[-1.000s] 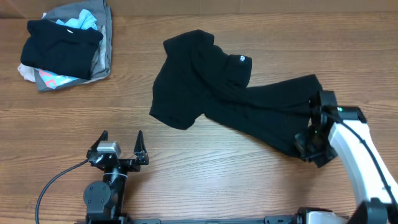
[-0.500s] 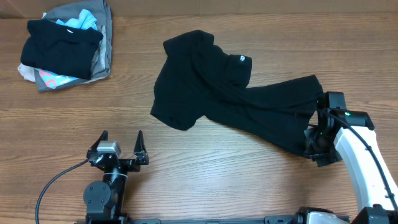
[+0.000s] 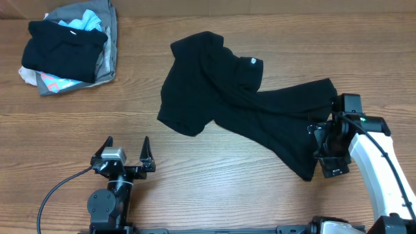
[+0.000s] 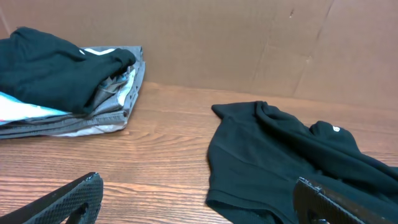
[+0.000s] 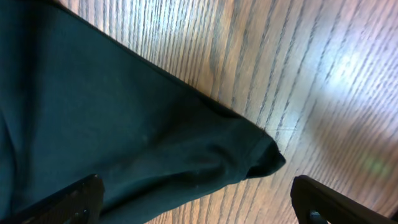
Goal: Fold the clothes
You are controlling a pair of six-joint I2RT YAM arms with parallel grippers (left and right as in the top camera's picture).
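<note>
T-shirt [image 3: 247, 107] hem corner between spread right jaws, ungripped.

The T-shirt [image 3: 214, 97] is soft, matt black cloth. The bench [image 3: 214, 188] is smooth wood with clear grain and a light shine. The heap [image 3: 68, 49] at the far left corner is cloth too.

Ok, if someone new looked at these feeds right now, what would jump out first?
The black T-shirt, sprawled crumpled across the middle of the table. Next, the right tool, open at the shirt's near right end, and the heap of mixed garments in the far left corner.
</note>
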